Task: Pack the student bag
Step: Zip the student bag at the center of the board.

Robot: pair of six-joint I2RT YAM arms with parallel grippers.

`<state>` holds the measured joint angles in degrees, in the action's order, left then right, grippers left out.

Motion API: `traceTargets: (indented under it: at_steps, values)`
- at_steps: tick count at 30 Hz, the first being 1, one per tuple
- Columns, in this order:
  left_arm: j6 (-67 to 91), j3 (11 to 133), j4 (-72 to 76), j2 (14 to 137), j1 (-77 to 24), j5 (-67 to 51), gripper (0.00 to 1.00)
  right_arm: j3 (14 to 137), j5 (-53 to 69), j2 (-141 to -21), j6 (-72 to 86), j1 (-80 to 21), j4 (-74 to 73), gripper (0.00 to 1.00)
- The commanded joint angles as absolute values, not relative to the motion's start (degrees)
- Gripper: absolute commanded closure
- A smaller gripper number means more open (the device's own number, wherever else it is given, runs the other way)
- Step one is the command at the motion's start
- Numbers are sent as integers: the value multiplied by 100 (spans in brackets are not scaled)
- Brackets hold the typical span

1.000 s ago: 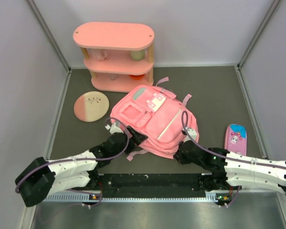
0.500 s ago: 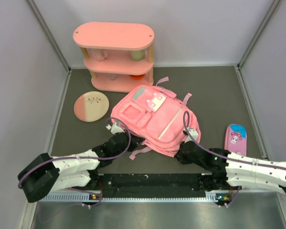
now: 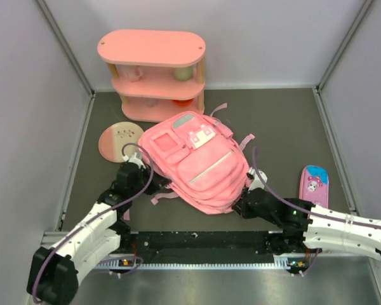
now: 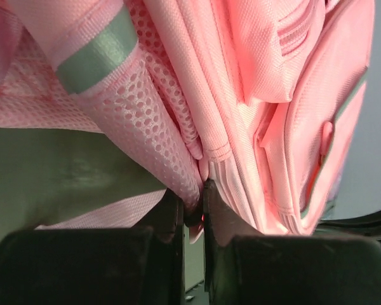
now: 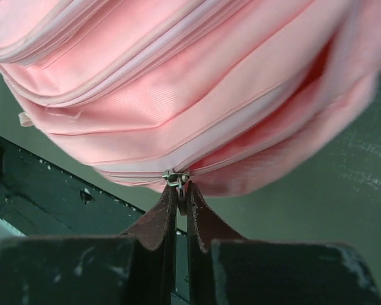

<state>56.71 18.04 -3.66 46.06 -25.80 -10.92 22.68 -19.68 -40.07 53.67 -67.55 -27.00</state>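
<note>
The student bag (image 3: pixel 200 159), a soft pink backpack with grey zip strips and a white buckle flap, lies flat in the middle of the table. My left gripper (image 3: pixel 143 171) is at its left edge, shut on a fold of pink mesh fabric (image 4: pixel 159 140) at the bag's side; my left gripper (image 4: pixel 193 202) pinches it between the fingertips. My right gripper (image 3: pixel 244 198) is at the bag's near right corner. In the right wrist view my right gripper (image 5: pixel 178 189) is shut on the metal zip pull (image 5: pixel 176 178) of the bag (image 5: pixel 178 76).
A pink three-tier shelf (image 3: pixel 153 75) with cups stands at the back. A round pink plate (image 3: pixel 116 141) lies left of the bag, close to my left gripper. A flat pink pencil case (image 3: pixel 313 185) lies at the right. Grey walls close in both sides.
My left gripper closed on the bag's side and swung left towards the plate. The bag slid and turned left with it. My right gripper stayed shut on the zip pull.
</note>
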Motion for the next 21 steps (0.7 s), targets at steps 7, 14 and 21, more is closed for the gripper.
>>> traceTargets:
  at_steps: [7, 14, 21]
  values:
    - [2726, 2689, -1056, 5404, -967, -3932, 100, 2426, -2356, -3937, 5028, -6653, -3340, 100]
    - [1898, 3751, -1512, 6670, -1063, -5053, 100, 2268, -2003, -3920, 5045, -7039, -2909, 100]
    - [2196, 4219, -1468, 7251, -1327, -4167, 91, 2399, -2162, -4359, 5054, -7269, -2742, 100]
